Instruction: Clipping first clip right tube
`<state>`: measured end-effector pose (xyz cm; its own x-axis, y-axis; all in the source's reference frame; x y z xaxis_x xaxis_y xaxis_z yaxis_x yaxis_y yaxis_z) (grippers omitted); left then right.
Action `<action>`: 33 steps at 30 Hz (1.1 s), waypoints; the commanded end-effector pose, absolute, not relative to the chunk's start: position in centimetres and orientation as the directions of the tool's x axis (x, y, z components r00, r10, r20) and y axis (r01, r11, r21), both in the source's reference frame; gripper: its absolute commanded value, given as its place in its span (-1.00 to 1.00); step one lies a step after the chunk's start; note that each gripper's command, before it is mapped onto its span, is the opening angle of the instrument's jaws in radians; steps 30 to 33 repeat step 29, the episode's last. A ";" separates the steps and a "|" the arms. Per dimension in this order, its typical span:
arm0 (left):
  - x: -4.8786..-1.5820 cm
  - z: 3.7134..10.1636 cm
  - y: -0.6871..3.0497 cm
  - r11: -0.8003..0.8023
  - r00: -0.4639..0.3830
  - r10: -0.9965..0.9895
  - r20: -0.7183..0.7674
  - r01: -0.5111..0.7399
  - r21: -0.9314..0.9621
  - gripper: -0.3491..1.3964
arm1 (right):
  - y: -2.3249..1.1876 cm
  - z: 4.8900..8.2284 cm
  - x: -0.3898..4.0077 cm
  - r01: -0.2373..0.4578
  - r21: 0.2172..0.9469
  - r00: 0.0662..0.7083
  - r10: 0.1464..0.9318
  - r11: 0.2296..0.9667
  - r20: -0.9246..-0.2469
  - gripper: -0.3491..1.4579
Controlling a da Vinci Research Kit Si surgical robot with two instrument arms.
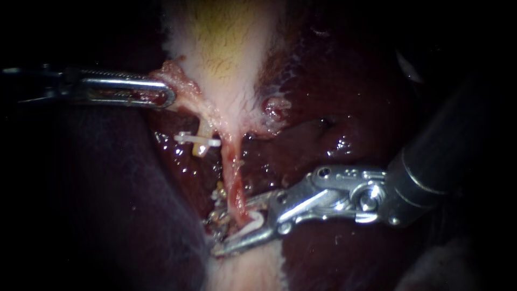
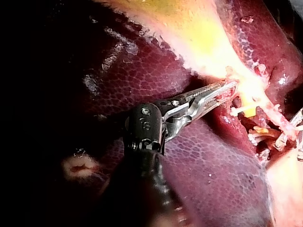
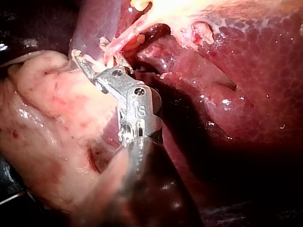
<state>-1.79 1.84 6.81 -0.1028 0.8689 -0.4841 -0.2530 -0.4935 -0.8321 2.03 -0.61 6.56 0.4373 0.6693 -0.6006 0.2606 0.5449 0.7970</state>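
Observation:
The right tube (image 1: 232,172) runs as a pink strand down from the pale gallbladder (image 1: 226,43). My right instrument (image 1: 230,229) comes in from the right with its jaws open astride the tube's lower end, a white clip (image 1: 254,221) seated between them. A second white clip (image 1: 196,139) sits across the shorter left tube (image 1: 203,128). My left instrument (image 1: 167,97) is shut on a tag of gallbladder tissue (image 1: 180,89) and holds it out to the left. In the left wrist view its jaws (image 2: 227,90) bite the pale tissue. The right wrist view has the right instrument (image 3: 92,61) beside the strand.
Dark red liver (image 1: 344,108) lies behind and on both sides of the tubes. Pale fatty tissue (image 1: 247,269) sits under the right instrument's jaws. A small raw pit (image 1: 274,108) marks the liver bed right of the gallbladder neck.

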 end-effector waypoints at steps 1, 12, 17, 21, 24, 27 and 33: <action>-1.79 6.81 1.84 -0.493 -0.103 0.869 -0.484 -0.253 -0.832 -1.00 | -0.59 6.56 2.02 0.260 0.797 0.437 0.670 0.545 -0.601 -0.51; -1.79 6.81 1.84 -0.493 -0.103 0.869 -0.484 -0.253 -0.832 -1.00 | -0.56 6.59 1.96 0.244 0.824 0.449 0.694 0.511 -0.563 -1.00; -1.79 6.81 1.84 -0.493 -0.103 0.869 -0.484 -0.253 -0.832 -1.00 | -0.52 6.59 1.96 0.221 0.841 0.459 0.708 0.494 -0.536 -1.00; -1.78 6.82 1.85 -0.493 -0.103 0.869 -0.484 -0.253 -0.832 -1.00 | -0.52 6.60 1.95 0.217 0.841 0.465 0.704 0.496 -0.536 -1.00; -1.78 6.82 1.85 -0.493 -0.103 0.869 -0.484 -0.253 -0.832 -1.00 | -0.52 6.62 1.94 0.217 0.840 0.466 0.704 0.497 -0.537 -1.00; -1.79 6.82 1.85 -0.493 -0.103 0.869 -0.484 -0.253 -0.832 -1.00 | -0.53 6.64 1.93 0.218 0.839 0.466 0.703 0.498 -0.538 -1.00; -1.79 6.82 1.85 -0.493 -0.103 0.869 -0.484 -0.253 -0.832 -1.00 | -0.52 6.66 1.93 0.217 0.839 0.466 0.703 0.498 -0.538 -1.00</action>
